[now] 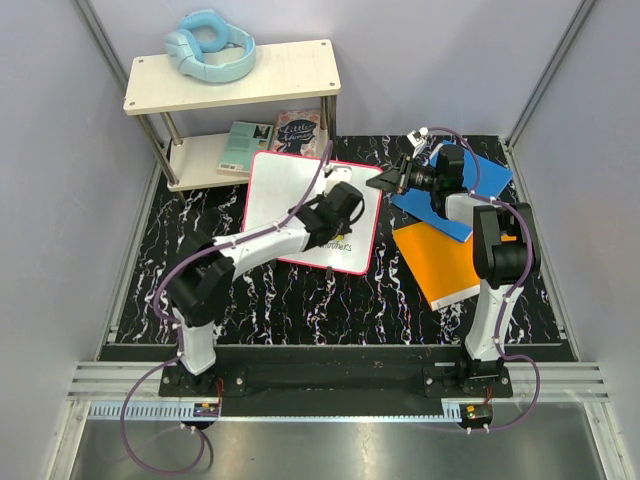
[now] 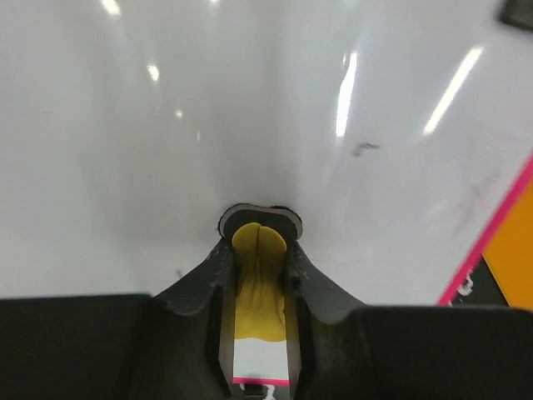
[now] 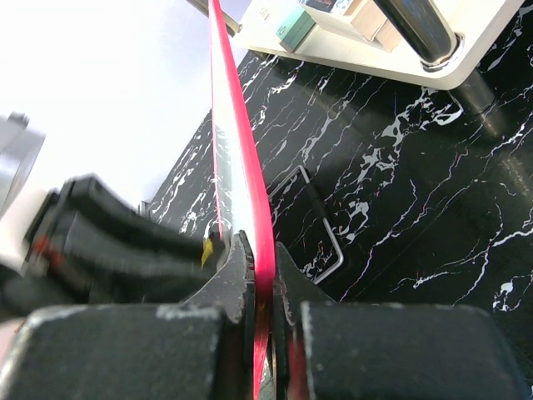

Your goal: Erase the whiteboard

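**Layout.** A white square whiteboard with a red-pink border [image 1: 295,195] lay mid-bench on the black marbled bench [image 1: 280,300]. Behind it stood a pale wooden two-tier shelf [image 1: 285,75], with light-blue headphones [image 1: 210,47] on top and two paperback books [image 1: 247,147] on the lower tier. To the right of the board lay a blue flat book [image 1: 485,180], behind an orange flat book [image 1: 440,262]. The left end effector [image 2: 259,246], with a yellow cloth pad [image 2: 258,292] between its fingers, sat on the board. The right end effector [image 3: 260,275] sat astride the board's right edge.

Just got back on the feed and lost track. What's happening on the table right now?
The right arm's fingers are clamped on the whiteboard at its red edge, apparently steadying it. The left arm's fingers pinch a small yellow pad pressed against the board's white face. Dark handwriting shows by the board's near edge, so erasing isn't finished.
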`<action>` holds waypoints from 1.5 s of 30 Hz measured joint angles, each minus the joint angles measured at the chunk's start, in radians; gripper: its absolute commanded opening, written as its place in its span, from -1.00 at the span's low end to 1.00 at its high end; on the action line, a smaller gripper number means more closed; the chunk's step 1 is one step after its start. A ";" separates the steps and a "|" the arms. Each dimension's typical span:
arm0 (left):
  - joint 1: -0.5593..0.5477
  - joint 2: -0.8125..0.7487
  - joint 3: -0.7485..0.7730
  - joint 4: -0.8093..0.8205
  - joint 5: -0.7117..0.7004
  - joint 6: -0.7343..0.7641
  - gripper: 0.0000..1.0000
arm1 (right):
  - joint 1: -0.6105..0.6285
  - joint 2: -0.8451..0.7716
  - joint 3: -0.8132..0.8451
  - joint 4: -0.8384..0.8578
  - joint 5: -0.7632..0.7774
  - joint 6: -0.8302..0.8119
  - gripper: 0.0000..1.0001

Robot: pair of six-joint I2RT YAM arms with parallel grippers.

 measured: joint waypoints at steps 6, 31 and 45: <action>-0.041 0.012 -0.002 0.022 0.008 -0.007 -1.00 | 0.000 0.000 0.000 0.002 -0.002 -0.009 -1.00; 0.350 -0.173 -0.283 -0.171 -0.219 -0.323 -1.00 | 0.018 -0.014 -0.001 0.006 -0.018 0.010 -1.00; 0.171 -0.113 -0.275 -0.190 -0.282 -0.171 -1.00 | 0.018 -0.028 -0.007 -0.011 -0.023 0.020 -1.00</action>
